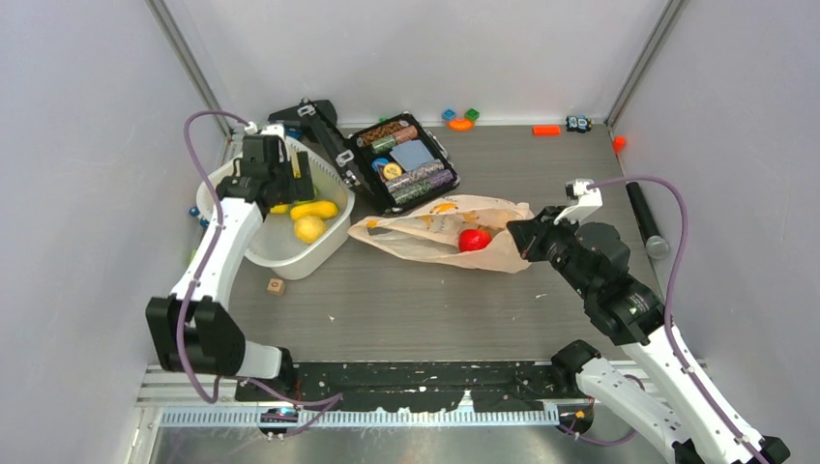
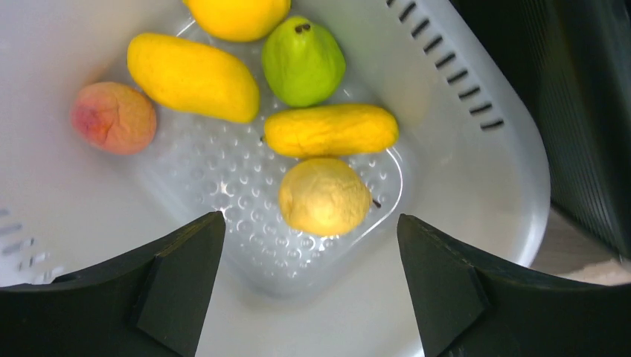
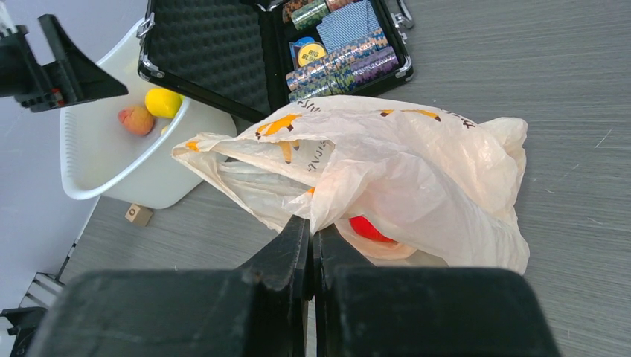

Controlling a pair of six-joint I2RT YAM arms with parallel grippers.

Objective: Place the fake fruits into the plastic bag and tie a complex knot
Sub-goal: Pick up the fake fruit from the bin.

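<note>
Left end effector (image 2: 309, 223): jaws wide apart, hanging over white tub (image 2: 476, 171). Fake fruits (image 2: 324, 196) lie in it directly below (four yellow, a green pear (image 2: 303, 61), one peach-coloured). Right end effector (image 3: 312, 223): clamped together on plastic bag (image 3: 417, 163) at its near edge. Bag slumped on desk (image 3: 558, 74), red apple (image 3: 368, 229) inside.

The plastic bag (image 3: 417, 171) lies crumpled on its side on the grey bench (image 1: 406, 309), thin, translucent pale peach with yellow-orange print, its mouth facing the white tub (image 2: 476, 171). A fold of its near edge is pinched in the jaws of the right gripper (image 3: 312, 223). A red apple (image 1: 474, 239) shows through the film inside. The other fake fruits sit in the tub: a green pear (image 2: 303, 61), a long yellow mango (image 2: 192, 76), a yellow oblong one (image 2: 331, 130), a round dull-yellow one (image 2: 324, 196), a peach-coloured one (image 2: 114, 117) and a yellow one (image 2: 236, 16) at the view's edge.
</note>
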